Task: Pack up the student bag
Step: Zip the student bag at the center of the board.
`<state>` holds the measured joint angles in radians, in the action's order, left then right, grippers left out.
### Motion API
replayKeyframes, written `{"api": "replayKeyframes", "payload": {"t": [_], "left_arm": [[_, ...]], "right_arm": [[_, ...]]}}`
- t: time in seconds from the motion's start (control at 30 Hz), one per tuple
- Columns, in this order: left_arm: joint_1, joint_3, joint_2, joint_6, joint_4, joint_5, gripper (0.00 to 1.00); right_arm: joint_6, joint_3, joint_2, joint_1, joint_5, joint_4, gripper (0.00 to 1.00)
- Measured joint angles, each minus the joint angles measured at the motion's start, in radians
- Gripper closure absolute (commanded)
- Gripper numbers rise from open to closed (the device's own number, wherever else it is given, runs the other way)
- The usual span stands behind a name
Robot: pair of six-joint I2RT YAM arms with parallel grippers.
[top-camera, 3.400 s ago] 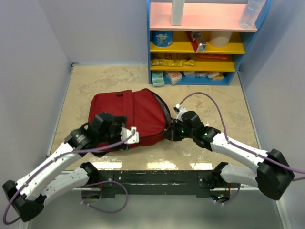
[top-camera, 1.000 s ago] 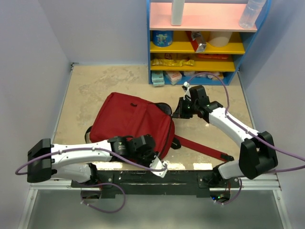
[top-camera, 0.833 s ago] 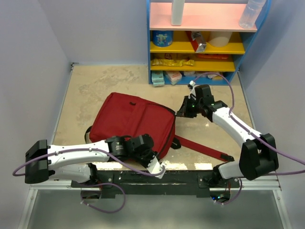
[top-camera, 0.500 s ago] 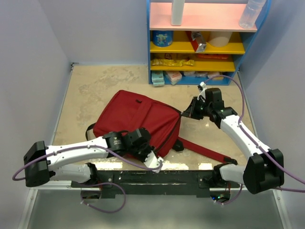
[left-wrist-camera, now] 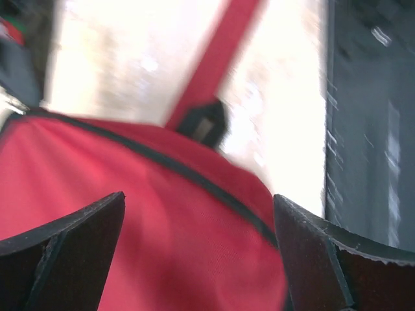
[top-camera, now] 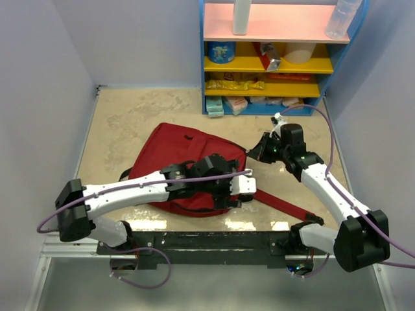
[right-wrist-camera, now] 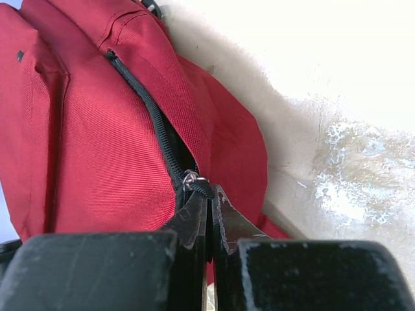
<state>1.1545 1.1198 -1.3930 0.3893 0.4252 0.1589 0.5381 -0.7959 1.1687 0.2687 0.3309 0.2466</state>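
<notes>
Pinching zipper pull (right-wrist-camera: 194, 183), right gripper (right-wrist-camera: 211, 195), wrist-view only, left gripper (left-wrist-camera: 198, 197) spread over bag (left-wrist-camera: 155, 253)

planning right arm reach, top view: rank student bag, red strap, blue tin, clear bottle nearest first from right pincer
1. student bag, pinched at its zipper
2. red strap, near side
3. blue tin, on yellow shelf
4. clear bottle, far top right

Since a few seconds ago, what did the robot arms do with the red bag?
The left gripper swung from the near edge up over the student bag. The right gripper, shut on the zipper pull, dragged it rightward. The bag turned, and its strap now trails toward the near right. The shelf stayed as it was.
</notes>
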Motion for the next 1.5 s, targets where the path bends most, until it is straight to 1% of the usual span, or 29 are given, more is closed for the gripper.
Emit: {"api": "replayKeyframes", "payload": {"t": [0.07, 0.17, 0.23, 0.27, 0.3, 0.37, 0.4, 0.43, 0.5, 0.67, 0.73, 0.77, 0.8, 0.83, 0.87, 0.97, 1.13, 1.17, 1.2, 1.23, 1.5], "left_arm": [[0.032, 0.026, -0.050, -0.043, -0.060, -0.084, 0.00], [0.077, 0.081, -0.171, -0.113, -0.111, -0.195, 0.00], [0.091, 0.105, -0.245, -0.149, -0.135, -0.253, 0.05], [0.092, 0.107, -0.273, -0.167, -0.151, -0.279, 0.09], [0.089, 0.107, -0.288, -0.176, -0.160, -0.298, 0.20], [0.076, 0.107, -0.312, -0.198, -0.178, -0.337, 0.38], [0.068, 0.107, -0.317, -0.206, -0.186, -0.356, 0.51], [0.058, 0.107, -0.318, -0.214, -0.196, -0.376, 0.56], [0.042, 0.108, -0.318, -0.225, -0.217, -0.412, 0.61], [0.031, 0.109, -0.318, -0.232, -0.245, -0.463, 0.62], [0.035, 0.111, -0.315, -0.232, -0.245, -0.472, 0.68], [0.039, 0.112, -0.314, -0.231, -0.246, -0.476, 0.74], [0.042, 0.113, -0.312, -0.230, -0.246, -0.478, 0.86], [0.044, 0.113, -0.309, -0.229, -0.249, -0.480, 0.95], [0.045, 0.113, -0.306, -0.225, -0.252, -0.481, 1.00], [0.045, 0.113, -0.301, -0.211, -0.260, -0.478, 1.00], [0.045, 0.097, -0.278, -0.188, -0.267, -0.449, 1.00], [0.044, 0.089, -0.270, -0.184, -0.267, -0.447, 0.50], [0.044, 0.083, -0.264, -0.182, -0.267, -0.446, 0.19], [0.045, 0.078, -0.258, -0.167, -0.267, -0.447, 0.00], [0.065, 0.076, -0.240, -0.140, -0.281, -0.528, 0.00]], "right_arm": [[0.000, 0.000, 0.000, 0.000, 0.000, 0.000, 1.00], [0.000, 0.000, -0.004, 0.000, 0.002, 0.001, 1.00], [0.001, 0.000, -0.012, 0.000, 0.006, 0.000, 1.00], [0.001, 0.000, -0.018, 0.001, 0.010, 0.001, 1.00], [0.001, 0.002, -0.024, 0.001, 0.016, 0.000, 1.00], [0.002, 0.006, -0.034, 0.002, 0.026, 0.000, 1.00], [0.002, 0.010, -0.039, 0.002, 0.029, -0.001, 1.00], [0.002, 0.015, -0.044, 0.002, 0.030, -0.003, 1.00], [0.003, 0.023, -0.050, 0.002, 0.032, -0.003, 1.00], [0.003, 0.024, -0.053, 0.002, 0.043, -0.004, 1.00], [0.003, 0.024, -0.053, 0.002, 0.049, -0.004, 1.00], [0.003, 0.024, -0.053, 0.002, 0.053, -0.004, 1.00], [0.003, 0.024, -0.053, 0.002, 0.054, -0.004, 1.00], [0.004, 0.024, -0.053, 0.002, 0.054, -0.004, 1.00], [0.004, 0.024, -0.053, 0.002, 0.054, -0.004, 1.00], [0.004, 0.024, -0.053, 0.002, 0.054, -0.003, 1.00], [0.004, 0.024, -0.053, 0.002, 0.054, 0.002, 1.00], [0.003, 0.024, -0.053, 0.002, 0.054, 0.003, 1.00], [0.003, 0.024, -0.053, 0.002, 0.054, 0.005, 1.00], [0.003, 0.024, -0.053, 0.002, 0.054, 0.006, 1.00], [0.004, 0.024, -0.053, 0.002, 0.055, 0.008, 1.00]]}}
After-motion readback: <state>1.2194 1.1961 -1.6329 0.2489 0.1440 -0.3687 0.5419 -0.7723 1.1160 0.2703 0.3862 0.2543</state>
